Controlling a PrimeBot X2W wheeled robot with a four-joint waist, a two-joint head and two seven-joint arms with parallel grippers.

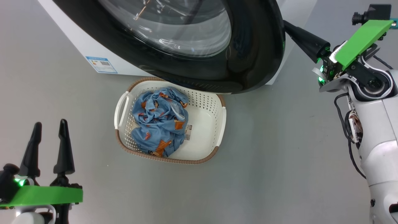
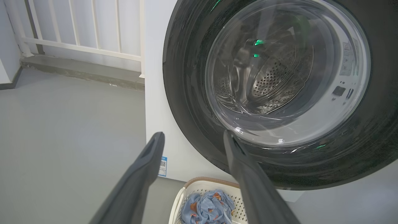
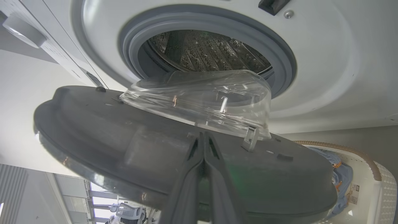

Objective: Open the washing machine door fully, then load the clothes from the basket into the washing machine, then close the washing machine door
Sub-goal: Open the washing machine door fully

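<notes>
Black washing machine door [image 1: 248, 62] hangs part-open, not yet full. My right fingers [image 3: 214, 161], pressed together, lie on its grey inner face. My left fingers [image 1: 64, 149] apart, idle. Below door, basket [image 1: 174, 160] on floor [image 1: 279, 155] holds blue garment [image 1: 160, 121]. Loading, closing remain.

the left gripper [image 1: 50, 123], two long dark tapered fingers, stood at the lower left of the head view, spread wide above its flat green wrist plate [image 1: 46, 194]. the right gripper [image 3: 203, 137] had both fingers pressed together, and its pale white forearm [image 1: 379, 149] rose along the right side.
</notes>
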